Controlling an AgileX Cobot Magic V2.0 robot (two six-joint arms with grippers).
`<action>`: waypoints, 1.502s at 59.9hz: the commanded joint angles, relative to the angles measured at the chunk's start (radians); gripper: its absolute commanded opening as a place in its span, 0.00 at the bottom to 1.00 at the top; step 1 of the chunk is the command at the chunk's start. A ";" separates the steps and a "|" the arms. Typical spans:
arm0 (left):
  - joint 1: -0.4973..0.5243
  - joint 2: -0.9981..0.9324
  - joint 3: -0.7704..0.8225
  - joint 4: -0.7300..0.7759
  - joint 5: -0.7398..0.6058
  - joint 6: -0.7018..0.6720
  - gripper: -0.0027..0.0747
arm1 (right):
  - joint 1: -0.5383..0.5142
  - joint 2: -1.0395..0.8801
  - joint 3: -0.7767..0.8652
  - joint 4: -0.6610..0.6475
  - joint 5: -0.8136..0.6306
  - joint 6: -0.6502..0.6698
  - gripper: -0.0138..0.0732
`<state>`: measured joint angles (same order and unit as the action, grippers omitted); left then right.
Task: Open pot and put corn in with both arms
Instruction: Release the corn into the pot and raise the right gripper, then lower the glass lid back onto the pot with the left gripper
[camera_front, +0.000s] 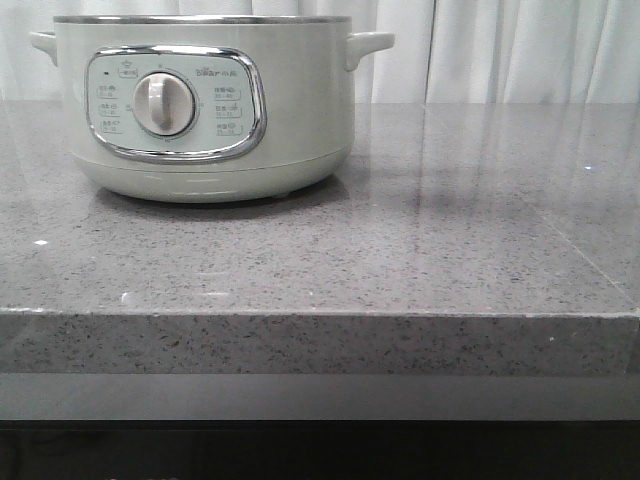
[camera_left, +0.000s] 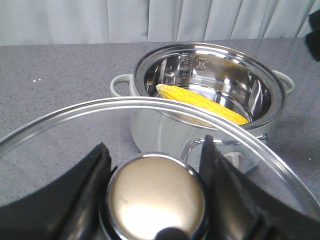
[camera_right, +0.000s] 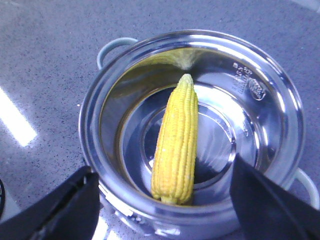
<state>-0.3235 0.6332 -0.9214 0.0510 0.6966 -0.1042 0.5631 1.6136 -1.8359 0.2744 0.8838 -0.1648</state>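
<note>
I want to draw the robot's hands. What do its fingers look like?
Both grippers have two thick black fingers, matte and wedge-shaped, set wide apart. See a left gripper finger and a right gripper finger. No cables, markings or arms show in any view.

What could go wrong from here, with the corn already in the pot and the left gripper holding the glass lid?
1. The left gripper holds the glass lid only by its round metal knob; a smooth knob could slip, dropping glass onto the stone counter.
2. The right gripper is moving, open, beside the pot and could get in the lid's path.
</note>
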 joint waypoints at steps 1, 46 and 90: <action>0.002 -0.002 -0.038 0.004 -0.143 -0.003 0.28 | -0.002 -0.146 0.111 0.000 -0.141 -0.022 0.80; 0.002 -0.002 -0.038 0.004 -0.143 -0.003 0.28 | -0.002 -0.896 0.983 -0.041 -0.573 -0.043 0.80; 0.002 0.026 -0.037 -0.063 -0.201 -0.003 0.28 | -0.002 -0.929 1.006 -0.041 -0.572 -0.043 0.80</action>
<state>-0.3235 0.6398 -0.9214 0.0323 0.6793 -0.1042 0.5631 0.6853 -0.8059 0.2345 0.3961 -0.2010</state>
